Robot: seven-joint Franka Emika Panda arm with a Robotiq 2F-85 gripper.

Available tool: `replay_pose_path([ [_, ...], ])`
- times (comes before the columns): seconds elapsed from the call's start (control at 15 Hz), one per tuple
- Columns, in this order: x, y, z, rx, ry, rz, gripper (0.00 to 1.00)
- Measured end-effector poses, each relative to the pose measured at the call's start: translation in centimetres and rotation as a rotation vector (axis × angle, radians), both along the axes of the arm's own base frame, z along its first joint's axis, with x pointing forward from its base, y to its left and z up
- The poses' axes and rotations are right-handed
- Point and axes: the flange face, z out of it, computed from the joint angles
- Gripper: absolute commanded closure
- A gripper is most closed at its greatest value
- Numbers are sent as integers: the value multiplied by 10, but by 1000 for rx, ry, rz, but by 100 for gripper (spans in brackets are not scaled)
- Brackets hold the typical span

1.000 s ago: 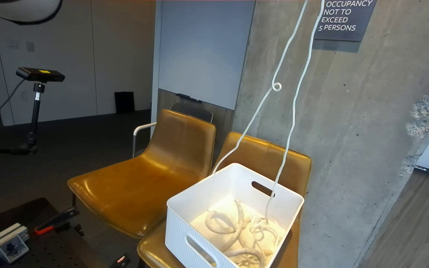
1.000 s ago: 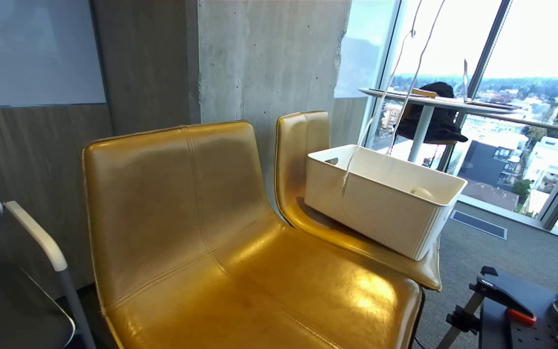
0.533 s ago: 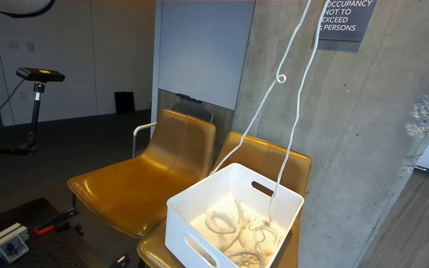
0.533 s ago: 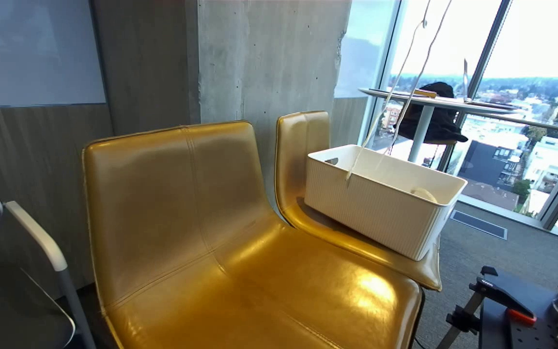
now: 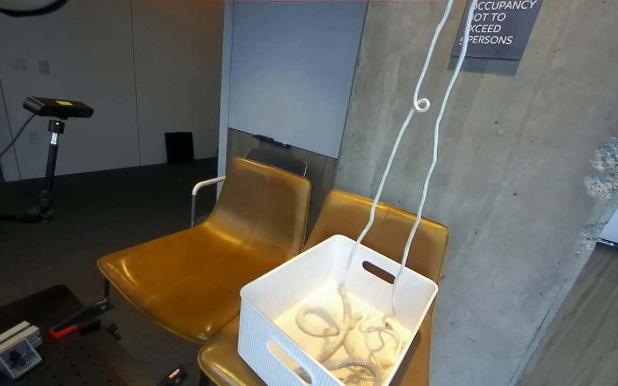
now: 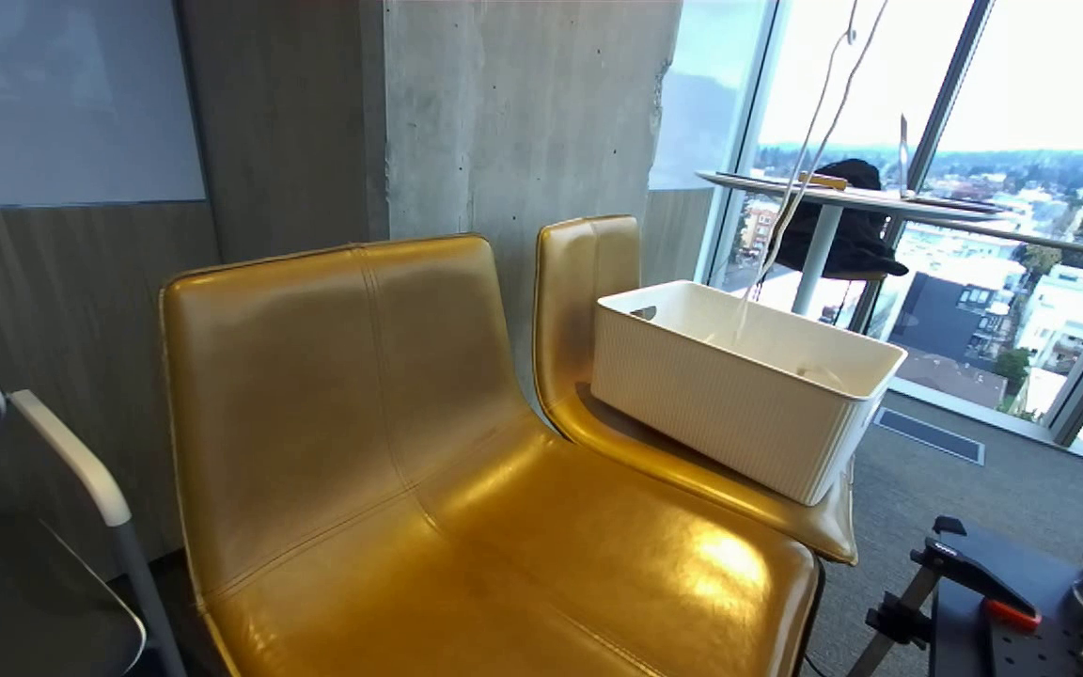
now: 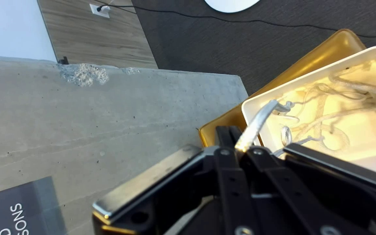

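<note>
My gripper [image 7: 229,131] is shut on a white rope [image 7: 256,124] in the wrist view; it is out of frame in both exterior views. The rope hangs from above as two strands [image 5: 435,150], one with a small curl, and also shows in an exterior view [image 6: 786,212]. Both strands reach down inside a white ribbed bin [image 5: 258,332], which shows in the other views too [image 6: 720,404] [image 7: 312,76]. Thick beige rope [image 5: 336,343] and thinner cord lie coiled on the bin's floor. The gripper is above the bin, near the concrete pillar [image 7: 126,107].
The bin stands on a tan chair [image 5: 421,228]; a second tan chair [image 6: 316,376] is beside it. A wall sign [image 5: 502,32] hangs on the pillar. A camera on a stand [image 5: 58,107], a black table with a clamp [image 6: 983,574] and a round table [image 6: 861,197] stand around.
The hanging rope has moved right and up in both exterior views. The curled strand, which hung over the bin's rim outside, now hangs inside. The arm part at top left has risen.
</note>
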Motion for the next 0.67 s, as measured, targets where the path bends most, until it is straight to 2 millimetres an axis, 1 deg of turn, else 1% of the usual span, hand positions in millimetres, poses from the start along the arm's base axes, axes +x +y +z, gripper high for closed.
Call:
replay_pose_path([
  [0.33, -3, -2, 2, 0, -2, -3, 99],
  [0.47, 0, -3, -2, 4, 8, 0, 99],
  [0.67, 6, -7, -14, 15, 34, 4, 99],
])
